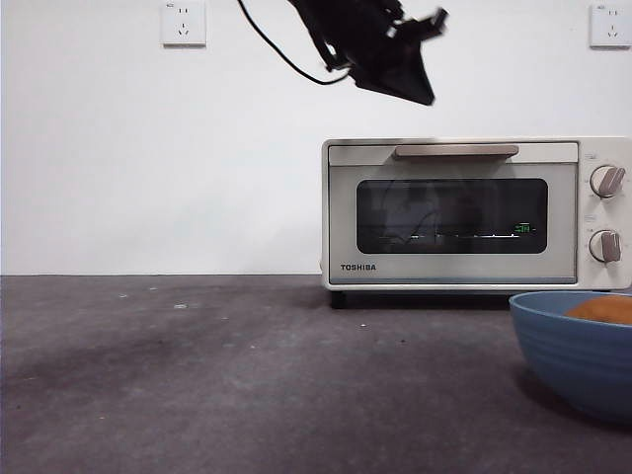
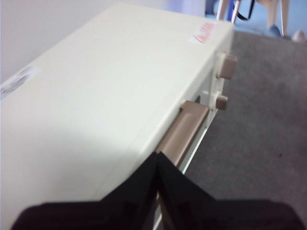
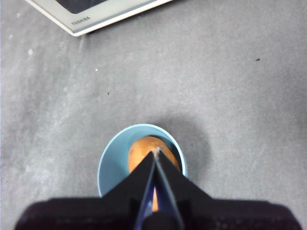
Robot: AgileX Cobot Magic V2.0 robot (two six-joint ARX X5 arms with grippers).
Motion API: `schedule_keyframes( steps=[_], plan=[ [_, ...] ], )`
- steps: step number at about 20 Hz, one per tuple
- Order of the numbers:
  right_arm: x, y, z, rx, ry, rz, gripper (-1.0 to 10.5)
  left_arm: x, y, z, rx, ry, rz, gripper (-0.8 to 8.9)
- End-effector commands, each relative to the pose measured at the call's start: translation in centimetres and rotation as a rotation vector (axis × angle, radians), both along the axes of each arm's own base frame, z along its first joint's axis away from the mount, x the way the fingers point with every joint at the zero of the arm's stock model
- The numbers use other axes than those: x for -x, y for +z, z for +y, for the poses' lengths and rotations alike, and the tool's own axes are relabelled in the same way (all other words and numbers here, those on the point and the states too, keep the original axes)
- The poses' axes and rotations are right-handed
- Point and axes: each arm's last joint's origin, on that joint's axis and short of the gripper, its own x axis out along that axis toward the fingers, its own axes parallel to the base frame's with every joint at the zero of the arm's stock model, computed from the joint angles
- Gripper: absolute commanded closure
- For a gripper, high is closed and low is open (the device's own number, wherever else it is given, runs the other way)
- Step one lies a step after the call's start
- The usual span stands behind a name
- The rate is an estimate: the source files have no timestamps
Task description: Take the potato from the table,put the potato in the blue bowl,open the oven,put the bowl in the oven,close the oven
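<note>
Hovering above the oven (image 1: 474,212), the left gripper (image 2: 158,160) is closed and empty, near the handle (image 2: 184,129). Right gripper (image 3: 157,160), also closed and empty, hangs over the potato (image 3: 144,151) in the bowl (image 3: 111,165) on the desk (image 1: 247,385). Closed jaws could slide off the handle, leaving the door shut.

The oven (image 1: 474,212) has a smooth cream-white shell with a soft satin sheen, a glossy dark glass window that reflects the room, and a beige bar handle (image 1: 455,151) that looks like matt plastic. The table (image 1: 247,385) is dark grey, matt and faintly speckled, somewhat rough like felt or stone. The blue bowl (image 1: 573,360) is matt, with fine ridges round its outside. The potato (image 3: 144,152) has dull, smooth orange-brown skin. Both grippers' jaws look like matt black plastic.
</note>
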Motion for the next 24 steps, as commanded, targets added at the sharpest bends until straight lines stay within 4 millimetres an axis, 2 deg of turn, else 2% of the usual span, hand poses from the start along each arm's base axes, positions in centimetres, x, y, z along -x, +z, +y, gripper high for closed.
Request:
schedule_keyframes(
  steps=[1,7,13,24],
  plan=[
    [0.3,-0.2,0.1,-0.015,-0.005,0.007,9.5,-1.0,-2.1,-0.7,-0.084,0.012,-0.054,8.20],
    [0.8,-0.2,0.2,-0.019,-0.002,0.011,9.5,-1.7,-3.6,-1.0,-0.100,0.032,-0.041,8.21],
    [0.8,-0.2,0.2,-0.019,-0.002,0.013,9.5,-2.0,-6.7,-1.1,-0.180,0.029,0.091,8.22],
    [0.7,-0.1,0.2,-0.018,-0.002,0.006,9.5,-0.9,-7.6,-1.5,-0.161,0.034,0.266,8.21]
  ],
)
